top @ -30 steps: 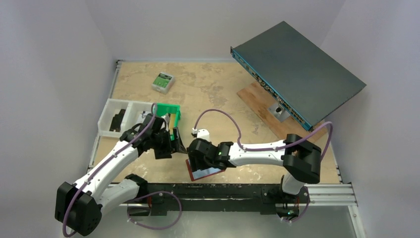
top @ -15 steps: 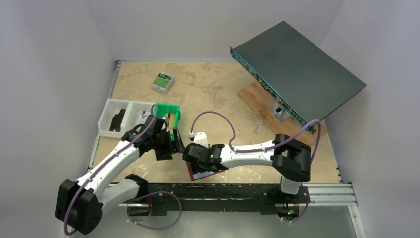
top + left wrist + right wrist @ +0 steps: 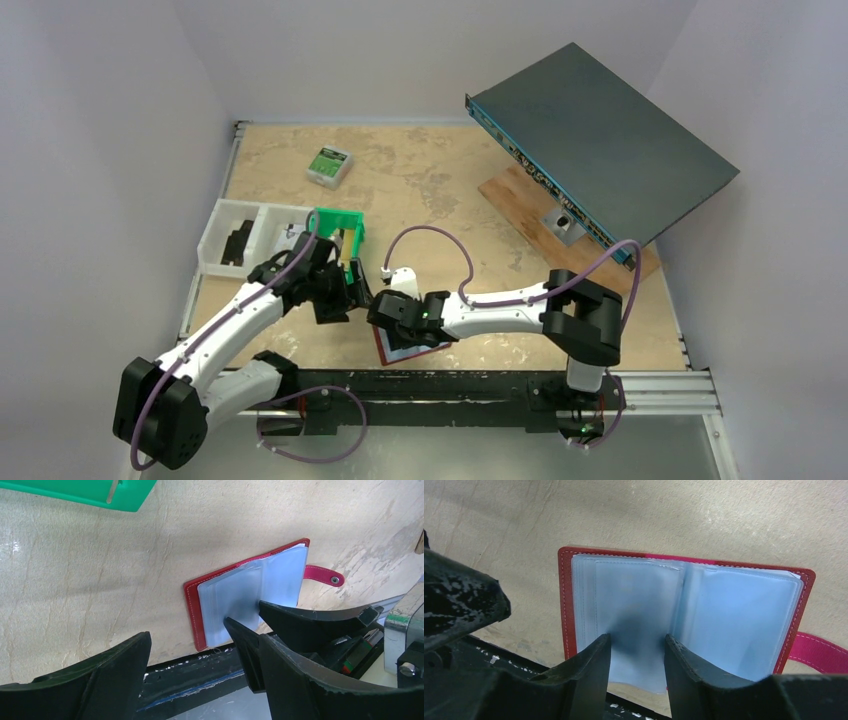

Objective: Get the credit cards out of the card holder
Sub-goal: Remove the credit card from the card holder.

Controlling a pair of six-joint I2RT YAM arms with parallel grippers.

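Note:
The red card holder (image 3: 565, 605) lies open on the table by its near edge, pale blue pockets (image 3: 739, 615) up, snap tab (image 3: 325, 575) to one side. It also shows in the top view (image 3: 425, 352) and the left wrist view (image 3: 192, 610). My right gripper (image 3: 638, 652) is closing, both fingertips (image 3: 596, 655) resting on one pocket page. A pale sheet reaches past the holder's near edge between them. No credit card shows plainly; any cards are hidden in the pockets. My left gripper (image 3: 200, 655) is open and empty, hovering just left of the holder.
A green plastic bin (image 3: 340, 232) and a white divided tray (image 3: 232, 240) stand behind my left arm. A green-and-white box (image 3: 329, 165) lies at the back. A dark flat device (image 3: 600, 140) leans on a wooden board (image 3: 520, 195) at right. A black rail (image 3: 450, 385) runs along the near edge.
My right arm has lowered its fingers onto the open holder, which has shifted slightly left. My left arm has barely moved.

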